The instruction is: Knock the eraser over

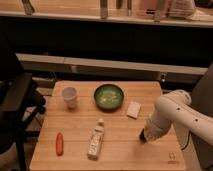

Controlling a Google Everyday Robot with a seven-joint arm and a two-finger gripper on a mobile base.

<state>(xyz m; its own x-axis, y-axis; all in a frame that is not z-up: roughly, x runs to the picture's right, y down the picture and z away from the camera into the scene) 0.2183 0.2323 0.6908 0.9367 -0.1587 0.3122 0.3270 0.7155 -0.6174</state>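
My white arm reaches in from the right. Its dark gripper (143, 134) is low over the wooden table (120, 150), right of centre near the front. A small dark shape sits right at the gripper's tip. I cannot tell the black eraser apart from the gripper there, and no separate black block shows elsewhere on the table.
A flat white pad (133, 109) lies just behind the gripper. A green bowl (108, 96) and a white paper cup (69, 97) stand at the back. A lying bottle (95, 139) and an orange-red carrot-like item (59, 143) are at the front left. A dark chair (17, 107) stands to the left.
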